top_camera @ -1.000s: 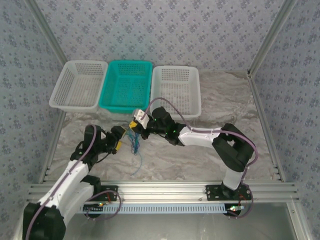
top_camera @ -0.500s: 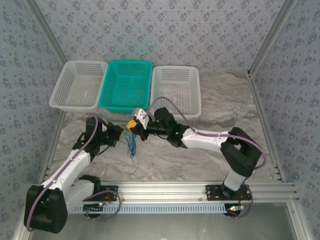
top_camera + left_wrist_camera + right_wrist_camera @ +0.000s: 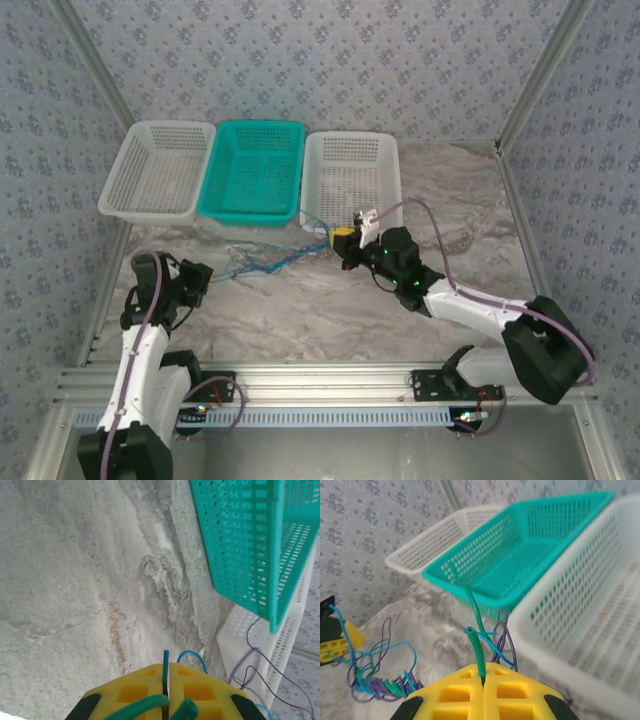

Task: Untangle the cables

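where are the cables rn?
In the top view, the cables stretch between the left gripper and right gripper, just in front of the teal basket.

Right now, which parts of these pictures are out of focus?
Left wrist view: yellow finger pads and the thin green cable are soft, the teal perforated plastic basket sharp. Right wrist view: white perforated basket blurred. Top view: even light.

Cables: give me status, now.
Left tool shut on cables. Right tool shut on them too. Bundle strung between, tangled near left. Teal basket close behind.
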Controlling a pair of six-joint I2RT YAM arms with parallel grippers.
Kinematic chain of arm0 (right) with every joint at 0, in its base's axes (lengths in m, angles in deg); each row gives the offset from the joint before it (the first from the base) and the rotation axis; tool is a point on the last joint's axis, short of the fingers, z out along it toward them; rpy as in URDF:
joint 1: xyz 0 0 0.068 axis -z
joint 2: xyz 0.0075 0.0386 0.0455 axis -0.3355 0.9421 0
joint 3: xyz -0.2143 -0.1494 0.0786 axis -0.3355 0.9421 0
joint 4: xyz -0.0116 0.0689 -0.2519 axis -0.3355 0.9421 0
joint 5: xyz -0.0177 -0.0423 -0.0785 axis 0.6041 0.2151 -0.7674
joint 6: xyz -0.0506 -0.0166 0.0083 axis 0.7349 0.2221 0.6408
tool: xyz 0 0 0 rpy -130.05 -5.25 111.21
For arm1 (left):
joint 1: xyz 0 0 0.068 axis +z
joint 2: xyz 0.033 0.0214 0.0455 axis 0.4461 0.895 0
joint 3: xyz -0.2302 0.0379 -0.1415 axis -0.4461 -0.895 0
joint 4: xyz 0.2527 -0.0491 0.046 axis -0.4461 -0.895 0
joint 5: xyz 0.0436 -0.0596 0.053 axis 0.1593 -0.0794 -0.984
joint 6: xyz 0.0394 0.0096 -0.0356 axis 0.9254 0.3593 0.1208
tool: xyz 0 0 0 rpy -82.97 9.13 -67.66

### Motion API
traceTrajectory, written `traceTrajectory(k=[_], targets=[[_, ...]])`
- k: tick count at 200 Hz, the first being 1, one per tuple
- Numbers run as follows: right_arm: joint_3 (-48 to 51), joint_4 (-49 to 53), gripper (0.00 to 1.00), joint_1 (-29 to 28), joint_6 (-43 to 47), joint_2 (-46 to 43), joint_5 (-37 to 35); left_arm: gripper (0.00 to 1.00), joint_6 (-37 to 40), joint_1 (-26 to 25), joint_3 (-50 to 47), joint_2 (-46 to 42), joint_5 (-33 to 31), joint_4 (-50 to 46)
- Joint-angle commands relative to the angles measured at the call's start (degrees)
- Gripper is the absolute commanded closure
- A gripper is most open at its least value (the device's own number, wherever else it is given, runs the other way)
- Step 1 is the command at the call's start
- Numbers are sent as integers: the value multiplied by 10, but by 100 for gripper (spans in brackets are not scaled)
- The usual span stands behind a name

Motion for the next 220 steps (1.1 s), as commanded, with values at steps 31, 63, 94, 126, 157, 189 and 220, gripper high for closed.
traceTrajectory(k=[31,63,94,126,157,189,220], targets=[[61,103,100,64,-125,-168,-185,100,116,94,23,46,-59,-74],[85,113,100,67,-149,-199,-147,100,121,98,-4,74,33,37],[64,91,100,32,-150,-152,-74,100,139,-4,-11,80,16,75],[-7,230,100,-16,-137,-90,-37,100,138,-66,-13,59,-103,-12],[-54,314,66,-65,-271,-14,-59,80,110,-67,-50,21,-145,-26],[-66,328,26,-140,-314,39,-171,56,98,-68,-65,-9,-142,-24],[-111,341,29,-160,-270,114,-133,35,124,-67,-31,-25,-170,-67]])
